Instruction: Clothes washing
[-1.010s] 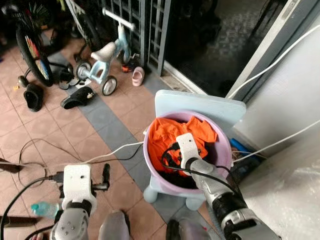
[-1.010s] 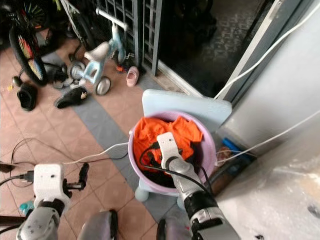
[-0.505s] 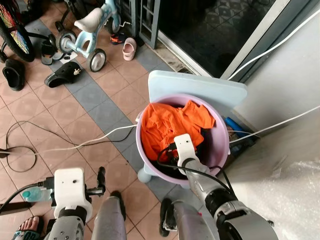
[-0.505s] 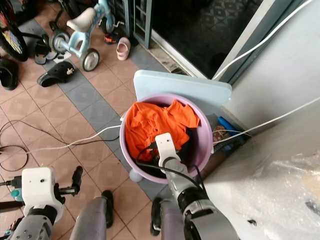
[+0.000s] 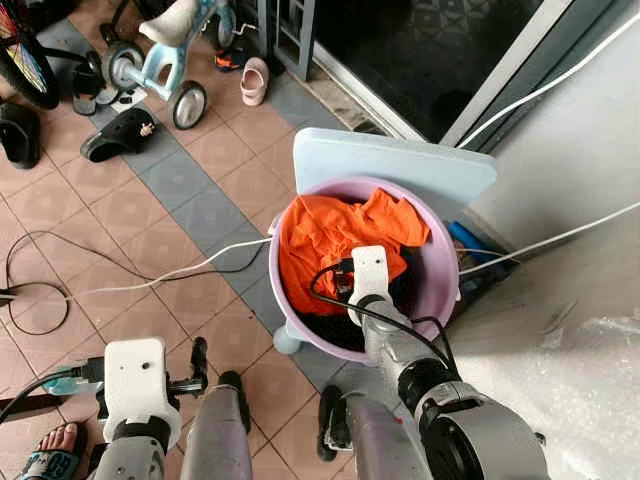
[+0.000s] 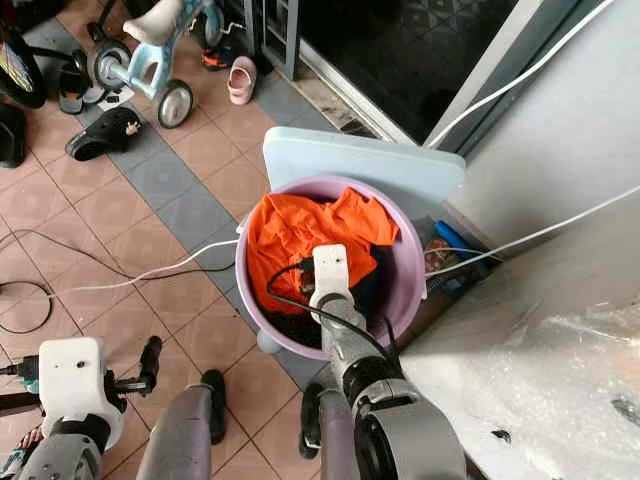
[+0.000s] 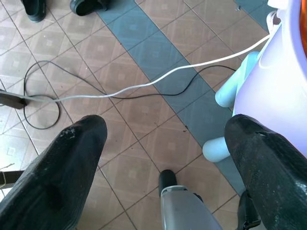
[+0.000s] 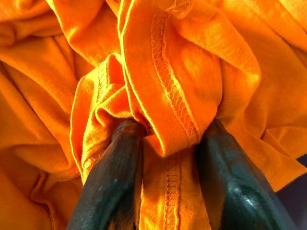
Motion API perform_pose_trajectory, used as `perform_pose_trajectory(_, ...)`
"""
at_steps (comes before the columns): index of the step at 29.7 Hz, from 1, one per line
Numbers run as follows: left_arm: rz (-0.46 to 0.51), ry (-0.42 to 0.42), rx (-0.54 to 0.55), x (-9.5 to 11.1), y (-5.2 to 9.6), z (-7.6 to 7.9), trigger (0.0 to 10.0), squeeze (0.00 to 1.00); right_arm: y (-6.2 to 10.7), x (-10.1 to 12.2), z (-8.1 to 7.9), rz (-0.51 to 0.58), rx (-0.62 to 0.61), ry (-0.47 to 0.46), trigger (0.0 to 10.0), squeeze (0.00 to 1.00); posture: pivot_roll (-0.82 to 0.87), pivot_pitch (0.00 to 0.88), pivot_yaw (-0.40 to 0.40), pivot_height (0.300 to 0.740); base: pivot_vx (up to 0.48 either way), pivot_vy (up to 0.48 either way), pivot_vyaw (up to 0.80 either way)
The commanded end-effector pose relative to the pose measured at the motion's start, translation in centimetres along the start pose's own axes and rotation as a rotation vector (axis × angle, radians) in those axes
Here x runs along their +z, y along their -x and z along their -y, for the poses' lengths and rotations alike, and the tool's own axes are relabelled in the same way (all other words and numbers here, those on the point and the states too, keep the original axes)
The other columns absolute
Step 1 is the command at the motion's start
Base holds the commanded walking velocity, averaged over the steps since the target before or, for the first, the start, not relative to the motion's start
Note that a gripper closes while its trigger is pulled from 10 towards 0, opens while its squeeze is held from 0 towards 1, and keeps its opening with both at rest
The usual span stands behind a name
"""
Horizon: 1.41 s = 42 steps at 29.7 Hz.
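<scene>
An orange garment [image 5: 330, 225] lies bunched on dark clothes inside a lilac basin [image 5: 440, 272], which rests on a light blue stool [image 5: 400, 165]. My right arm reaches down into the basin, its white wrist block [image 5: 368, 272] just above the cloth. In the right wrist view my right gripper [image 8: 165, 143] is partly open at a stitched fold of the orange garment [image 8: 182, 72], which lies loose between both black fingers [image 8: 115, 182]. Low on my left, my left gripper [image 7: 165, 139] hangs open over the tiled floor with nothing between its fingers [image 7: 72, 158].
A white cable [image 5: 190, 272] and a black cable [image 5: 40, 300] trail across the tiles. A child's tricycle [image 5: 165, 55], sandals [image 5: 120, 133] and a small pink shoe [image 5: 252, 82] lie at the back left. A grey wall [image 5: 570, 160] stands right. A person's foot [image 5: 48, 465] is near my left leg.
The whole picture has shifted because the camera moved. My right gripper stays in the basin on the orange garment. The left arm still hangs low.
</scene>
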State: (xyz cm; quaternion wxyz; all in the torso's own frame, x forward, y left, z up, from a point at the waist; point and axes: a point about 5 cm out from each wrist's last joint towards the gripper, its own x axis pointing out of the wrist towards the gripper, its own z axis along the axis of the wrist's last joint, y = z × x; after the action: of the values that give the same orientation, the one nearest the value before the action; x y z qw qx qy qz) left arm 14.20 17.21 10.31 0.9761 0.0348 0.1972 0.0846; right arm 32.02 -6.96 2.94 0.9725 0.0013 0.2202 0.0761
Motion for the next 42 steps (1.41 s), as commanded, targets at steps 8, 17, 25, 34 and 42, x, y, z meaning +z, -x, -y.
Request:
perform_pose_trajectory(8,-0.009,-0.019,0.021,0.0,-0.5,-0.3,10.0,0.00,0.2,-1.3,0.7,-0.048,-0.014,-0.031,0.0,0.00,0.22,0.329,-0.125,0.740,0.000,0.000,0.00)
perform_pose_trajectory(17,0.031,-0.025,0.020,0.7,-2.2,-0.2,10.0,0.00,-0.3,1.2,2.0,0.035,0.007,-0.040,0.0,0.00,0.20,0.285,-0.128,0.740,0.000,0.000,0.00)
perform_pose_trajectory(25,0.085,-0.018,-0.011,1.7,-5.1,0.7,10.0,0.00,0.0,1.5,4.5,0.082,-0.017,-0.066,0.0,0.00,0.13,0.195,-0.101,0.740,0.000,0.000,0.00)
perform_pose_trajectory(34,0.122,-0.028,-0.060,2.2,-8.1,2.0,10.0,0.00,3.3,4.2,6.5,0.367,-0.018,-0.058,0.0,0.00,0.05,0.058,-0.037,0.740,0.000,0.000,0.00)
perform_pose_trajectory(42,0.180,-0.056,-0.140,3.2,-10.8,4.1,10.0,0.00,8.6,7.6,8.3,0.632,-0.109,-0.024,0.0,0.00,-0.03,0.000,0.023,0.740,0.000,0.000,0.00)
